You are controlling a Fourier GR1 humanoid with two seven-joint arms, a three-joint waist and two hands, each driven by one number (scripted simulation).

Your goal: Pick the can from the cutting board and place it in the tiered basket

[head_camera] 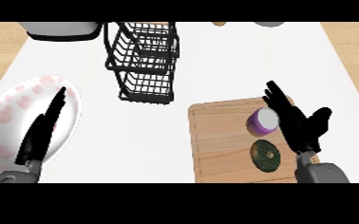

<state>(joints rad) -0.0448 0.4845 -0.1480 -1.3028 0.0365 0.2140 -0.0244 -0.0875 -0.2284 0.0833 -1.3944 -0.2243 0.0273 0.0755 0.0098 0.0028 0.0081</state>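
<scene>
On cutting board [217,142], upright purple can [263,121] (white top up) beside open, empty right hand [298,123].

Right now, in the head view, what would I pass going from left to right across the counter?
Left hand over the pink-spotted plate → black tiered basket → wooden cutting board → purple can → open right hand.

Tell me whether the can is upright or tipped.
Upright: the can shows its round white top, standing on the board.
</scene>
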